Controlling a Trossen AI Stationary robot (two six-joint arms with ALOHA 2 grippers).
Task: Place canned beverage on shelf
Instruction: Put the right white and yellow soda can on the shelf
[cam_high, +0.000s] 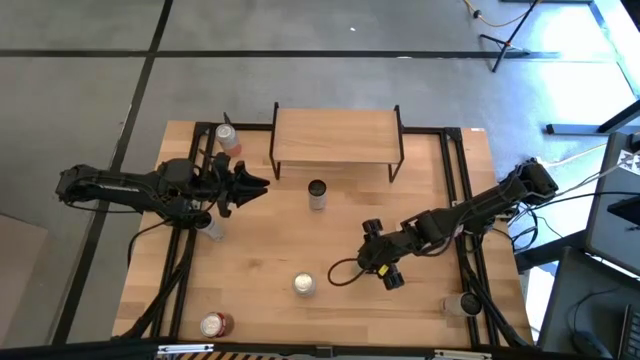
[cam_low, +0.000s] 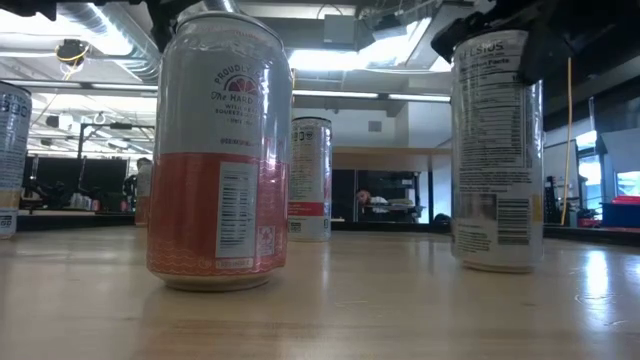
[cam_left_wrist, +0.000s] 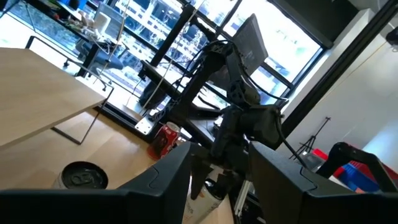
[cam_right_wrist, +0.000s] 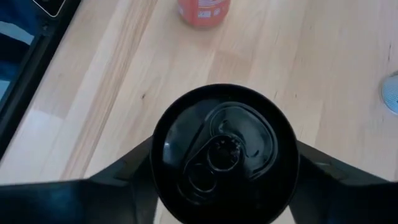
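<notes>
The shelf (cam_high: 335, 138), a light board on thin black legs, stands at the table's far middle with nothing on top. A tall white can with a black top (cam_right_wrist: 224, 149) stands upright on the table right of centre (cam_low: 495, 150). My right gripper (cam_high: 389, 273) slants down over it, open, one finger on each side of its upper part. My left gripper (cam_high: 258, 184) hovers open above the table's left side, holding nothing. A dark-topped can (cam_high: 317, 193) stands on its base just in front of the shelf. My right gripper's fingers (cam_right_wrist: 134, 165) stand close beside the can's upper wall (cam_low: 470, 60), slanting down from the table's right. The can's black top hides their inner faces, so I cannot tell whether they touch. The can stands upright, its base (cam_low: 495, 262) on the table.
A silver-and-orange can (cam_high: 303, 285) stands near the front middle and a red can (cam_high: 215, 325) at the front left. More cans stand at the far left (cam_high: 228, 137), under the left arm (cam_high: 210, 226) and at the front right (cam_high: 468, 303). Black frame rails (cam_high: 462, 200) line the sides.
</notes>
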